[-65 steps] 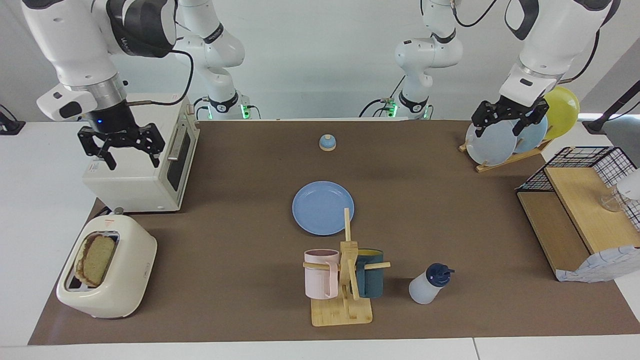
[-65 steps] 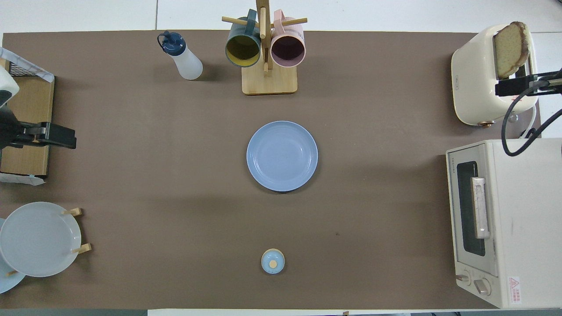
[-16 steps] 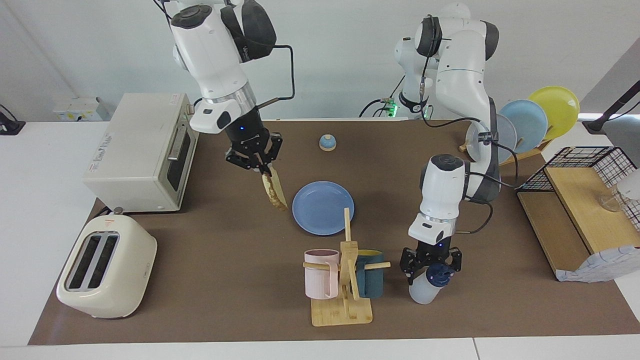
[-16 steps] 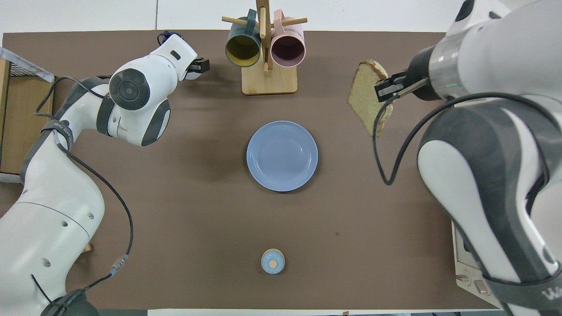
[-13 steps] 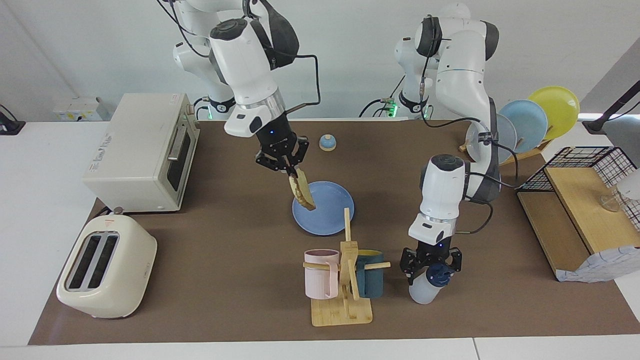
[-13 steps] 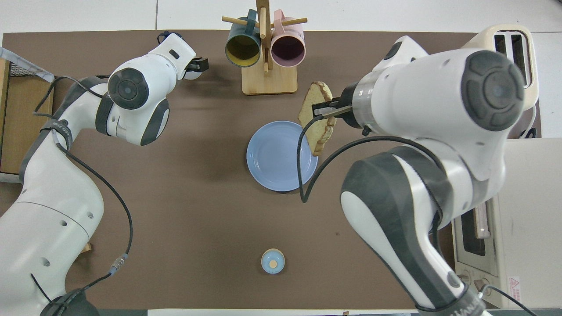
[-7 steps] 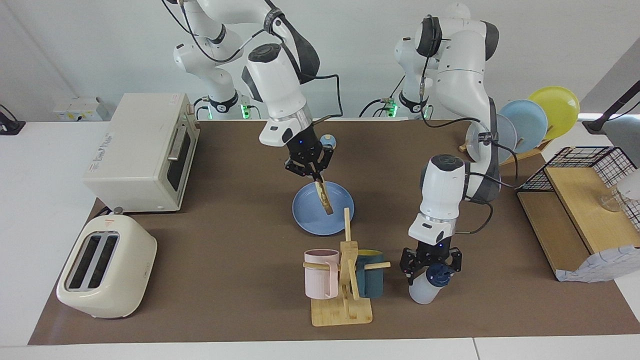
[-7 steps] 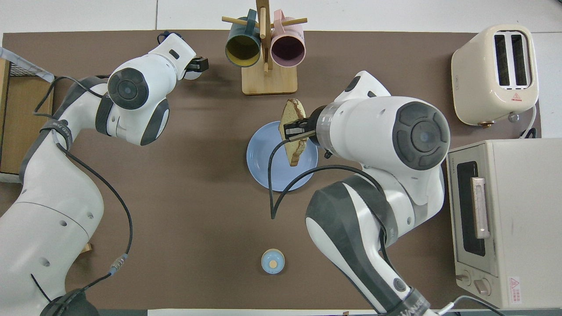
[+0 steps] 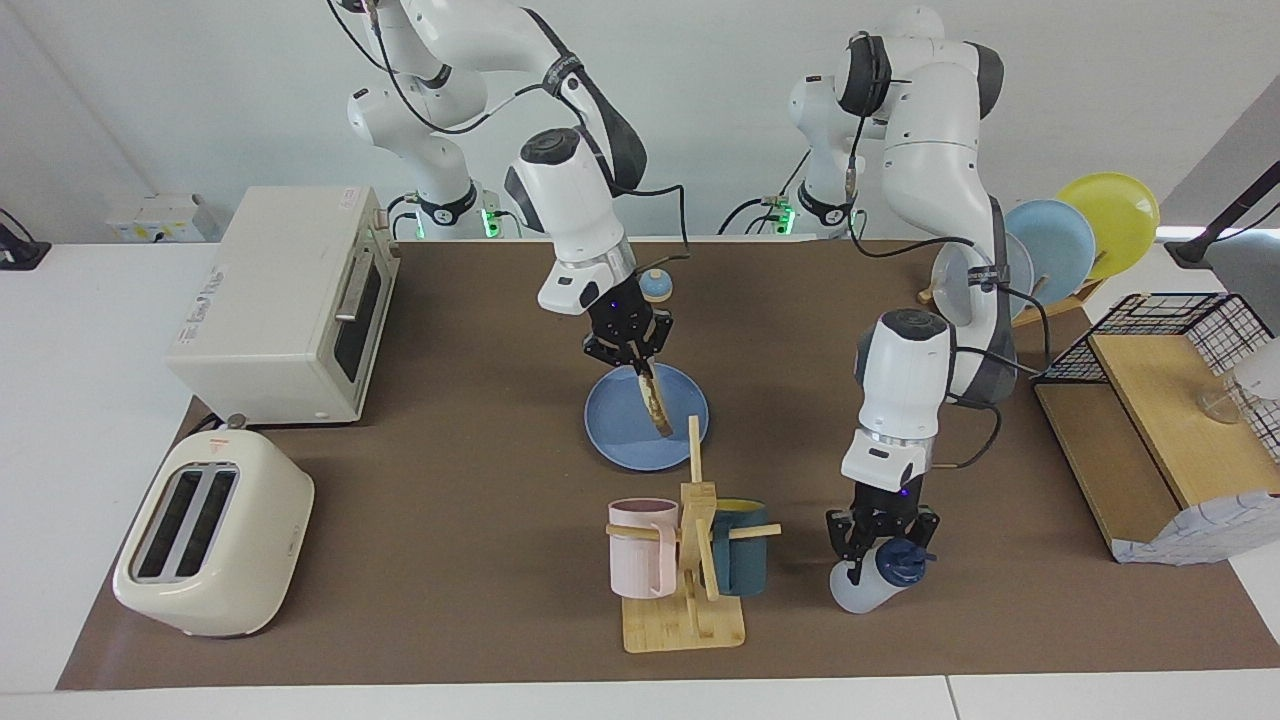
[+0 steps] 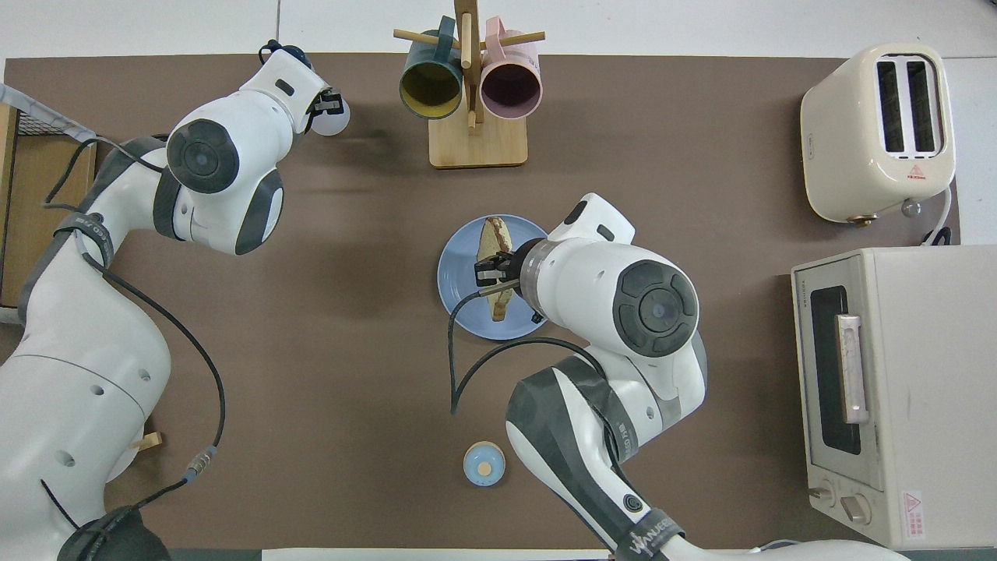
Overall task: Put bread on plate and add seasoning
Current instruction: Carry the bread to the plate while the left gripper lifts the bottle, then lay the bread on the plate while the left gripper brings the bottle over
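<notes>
The bread (image 9: 655, 402) hangs edge-on from my right gripper (image 9: 632, 362), which is shut on its upper edge. It hangs over the blue plate (image 9: 612, 425) in the middle of the table, its lower corner close to the plate's surface; I cannot tell whether they touch. From overhead the bread (image 10: 492, 236) crosses the plate (image 10: 458, 290) under the right gripper (image 10: 491, 274). My left gripper (image 9: 880, 545) is closing on the seasoning (image 9: 862, 587) just below its navy cap, and the bottle leans. Overhead, the left gripper (image 10: 323, 105) covers most of the seasoning (image 10: 335, 121).
A wooden mug rack (image 9: 685, 610) with a pink and a teal mug stands beside the seasoning, farther from the robots than the plate. A toaster (image 9: 210, 545) and toaster oven (image 9: 285, 300) fill the right arm's end. A bell (image 9: 655, 285), plate rack (image 9: 1050, 250) and wire shelf (image 9: 1160, 420) also stand here.
My right gripper has carried the bread in over the plate and lowered it. My left gripper is closing on the seasoning, which now leans and has shifted slightly.
</notes>
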Motion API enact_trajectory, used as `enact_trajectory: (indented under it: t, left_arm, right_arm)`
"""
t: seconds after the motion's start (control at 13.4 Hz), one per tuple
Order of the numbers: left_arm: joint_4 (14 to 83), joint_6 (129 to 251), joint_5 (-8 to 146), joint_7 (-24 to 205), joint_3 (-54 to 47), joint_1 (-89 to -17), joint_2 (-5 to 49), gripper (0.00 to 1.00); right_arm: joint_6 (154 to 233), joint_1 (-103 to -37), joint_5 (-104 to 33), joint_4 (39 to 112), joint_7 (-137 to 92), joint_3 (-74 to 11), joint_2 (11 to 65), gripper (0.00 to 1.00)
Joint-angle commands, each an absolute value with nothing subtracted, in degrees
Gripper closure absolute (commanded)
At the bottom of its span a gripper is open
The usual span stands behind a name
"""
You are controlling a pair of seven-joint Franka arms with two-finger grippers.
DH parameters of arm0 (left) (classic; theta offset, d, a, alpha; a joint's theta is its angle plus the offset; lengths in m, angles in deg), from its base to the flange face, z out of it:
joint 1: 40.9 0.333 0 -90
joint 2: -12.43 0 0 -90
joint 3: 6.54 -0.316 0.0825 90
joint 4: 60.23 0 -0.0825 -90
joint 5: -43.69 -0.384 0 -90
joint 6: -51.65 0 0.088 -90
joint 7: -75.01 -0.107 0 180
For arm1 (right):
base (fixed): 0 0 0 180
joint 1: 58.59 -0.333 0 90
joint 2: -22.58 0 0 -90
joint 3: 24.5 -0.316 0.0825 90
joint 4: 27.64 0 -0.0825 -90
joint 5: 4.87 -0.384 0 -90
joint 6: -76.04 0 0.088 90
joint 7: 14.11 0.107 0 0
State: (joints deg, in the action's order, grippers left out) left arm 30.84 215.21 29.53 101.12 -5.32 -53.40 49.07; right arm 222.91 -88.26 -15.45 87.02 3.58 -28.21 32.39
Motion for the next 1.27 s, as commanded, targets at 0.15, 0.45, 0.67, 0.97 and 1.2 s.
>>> enact_trajectory:
  t: [0.15, 0.45, 0.67, 0.97, 1.2]
  left_arm:
    - [29.6, 219.2, 31.3, 101.3, -5.3, -53.6, 50.3, 1.0]
    - [31.3, 211.5, 30.7, 97.6, -5.4, -53.1, 43.7, 1.0]
    - [33.1, 202.3, 30.9, 85.5, -5.0, -52.6, 36.4, 1.0]
    - [43.0, 190.5, 31.0, 74.2, -2.0, -54.2, 24.2, 1.0]
    - [52.3, 182.5, 34.7, 61.6, -1.2, -56.7, 13.6, 1.0]
  right_arm:
    - [224.2, -88.9, -18.9, 89.3, 8.5, -28.1, 30.6, 1.0]
    - [224.7, -88.9, -18.9, 90.9, 8.3, -28.1, 30.0, 1.0]
    - [231.3, -88.7, -18.9, 95.9, 7.8, -28.0, 29.1, 1.0]
    - [231.4, -86.8, -18.9, 96.6, 7.3, -27.9, 28.6, 1.0]
    - [231.3, -85.4, -18.9, 98.3, 8.0, -27.9, 28.1, 1.0]
